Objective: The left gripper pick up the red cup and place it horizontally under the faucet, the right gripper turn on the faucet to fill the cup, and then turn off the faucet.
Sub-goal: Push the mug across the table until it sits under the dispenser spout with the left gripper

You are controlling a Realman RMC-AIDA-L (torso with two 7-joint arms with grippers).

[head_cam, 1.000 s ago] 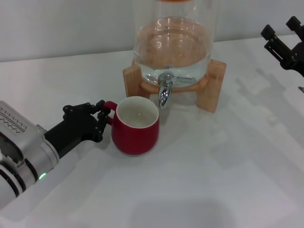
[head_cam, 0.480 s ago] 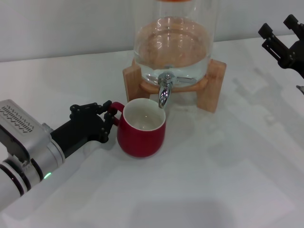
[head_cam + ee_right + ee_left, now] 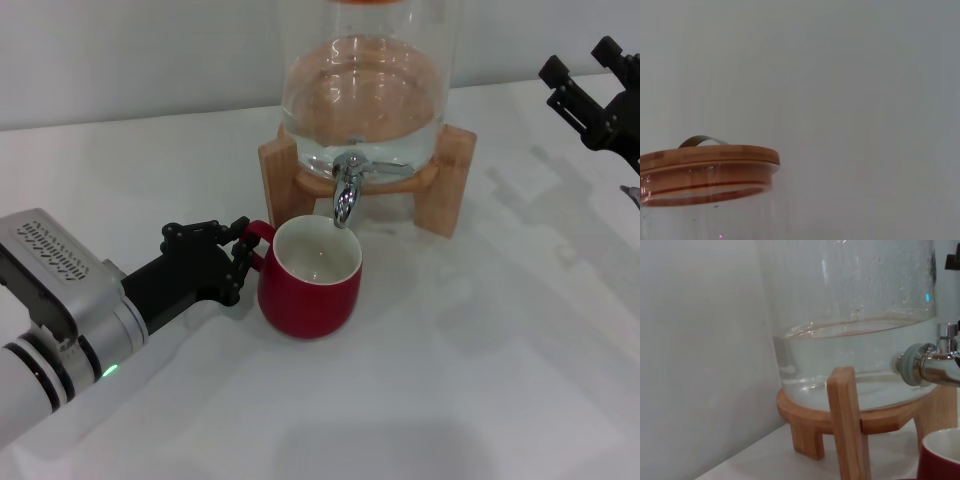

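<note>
The red cup stands upright on the white table, its white inside under the spout of the chrome faucet. My left gripper is shut on the cup's handle at the cup's left side. The faucet sits on a clear glass dispenser holding water, on a wooden stand. My right gripper is open, raised at the far right, apart from the faucet. In the left wrist view the cup's rim and the faucet show close together.
A white wall runs behind the table. The dispenser's wooden lid shows in the right wrist view. The stand's legs flank the faucet.
My left gripper has slid the cup to the right, bringing it under the faucet's spout. The right gripper has shifted slightly left at the right edge.
</note>
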